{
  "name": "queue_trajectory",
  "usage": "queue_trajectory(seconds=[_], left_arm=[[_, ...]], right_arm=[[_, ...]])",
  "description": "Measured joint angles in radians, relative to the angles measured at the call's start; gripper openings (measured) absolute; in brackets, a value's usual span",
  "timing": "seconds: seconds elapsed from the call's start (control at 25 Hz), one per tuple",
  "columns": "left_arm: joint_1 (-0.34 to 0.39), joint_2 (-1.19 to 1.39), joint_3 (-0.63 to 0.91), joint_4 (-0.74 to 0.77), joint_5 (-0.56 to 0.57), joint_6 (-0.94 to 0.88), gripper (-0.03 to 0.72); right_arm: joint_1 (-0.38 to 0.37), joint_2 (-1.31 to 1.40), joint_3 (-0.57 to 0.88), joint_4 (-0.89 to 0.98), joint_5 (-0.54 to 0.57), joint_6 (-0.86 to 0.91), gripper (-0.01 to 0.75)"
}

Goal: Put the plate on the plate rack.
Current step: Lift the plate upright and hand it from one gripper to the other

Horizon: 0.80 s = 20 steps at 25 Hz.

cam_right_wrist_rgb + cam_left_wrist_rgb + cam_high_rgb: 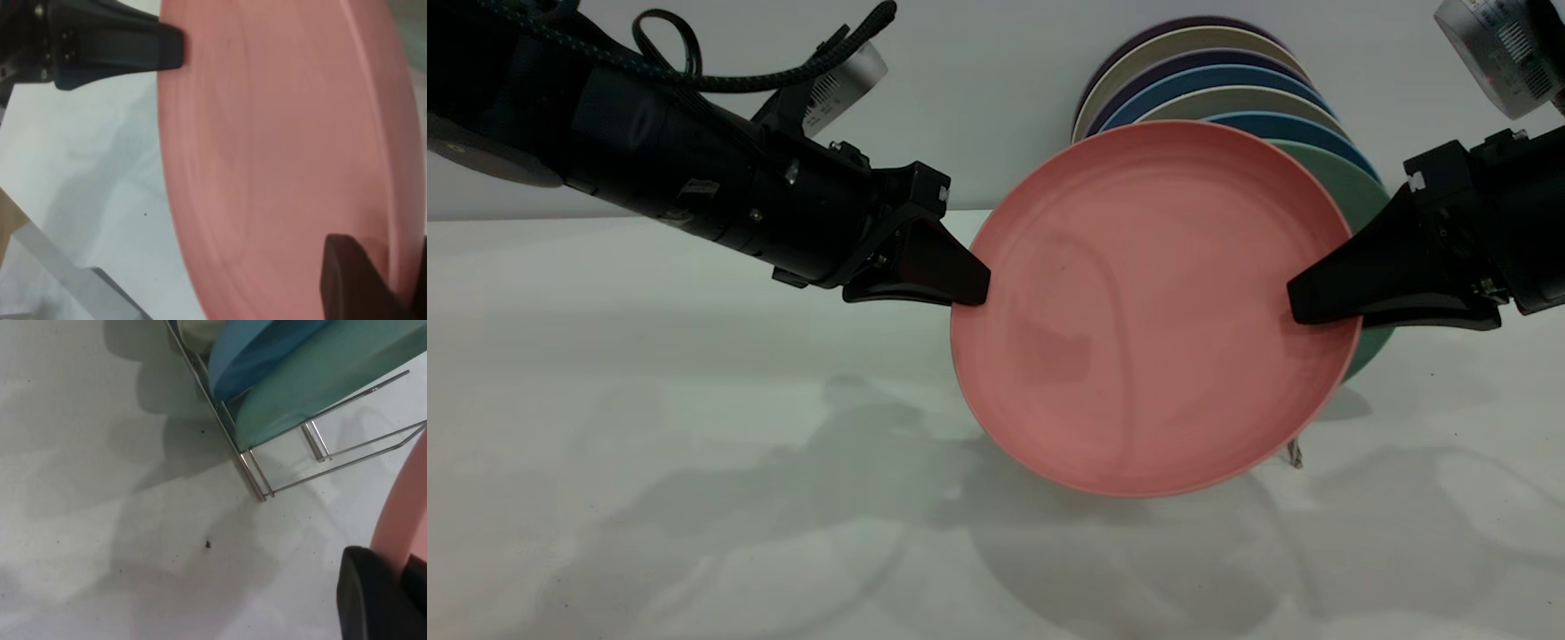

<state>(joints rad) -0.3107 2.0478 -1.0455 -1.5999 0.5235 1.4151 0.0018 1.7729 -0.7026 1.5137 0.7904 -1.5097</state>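
The salmon-pink plate [1147,311] is held on edge, facing the camera, just in front of the row of racked plates. My left gripper [971,292] is shut on its left rim and my right gripper [1303,304] is shut on its right rim. In the left wrist view the pink rim [408,510] runs between my dark fingers [370,600]. In the right wrist view the plate [280,147] fills the frame, one of my fingers [353,283] lies on its face, and the left gripper [167,48] grips the far rim. The silver wire plate rack [257,477] stands behind; its front slot is empty.
A mint-green plate [1360,196] [320,383] stands in the rack right behind the pink one, with blue plates [1227,84] [243,353] and several others farther back. A rack foot [1294,455] shows under the pink plate. The white table [694,444] lies in front.
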Motion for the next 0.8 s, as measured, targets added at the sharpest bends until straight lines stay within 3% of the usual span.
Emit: queue_trajectory(seconds=[0.24,0.56,0.8], left_arm=[[0.000,0.000,0.000,-0.017,0.013,0.008,0.065],[-0.003,0.000,0.000,-0.057,0.068,0.028,0.284],[-0.003,0.000,0.000,-0.060,0.093,0.029,0.337]], right_arm=[[0.000,0.000,0.000,0.004,-0.016,-0.012,0.126],[0.007,0.000,-0.001,0.008,-0.031,-0.022,0.066],[0.007,0.000,-0.001,0.013,-0.045,-0.031,0.055]])
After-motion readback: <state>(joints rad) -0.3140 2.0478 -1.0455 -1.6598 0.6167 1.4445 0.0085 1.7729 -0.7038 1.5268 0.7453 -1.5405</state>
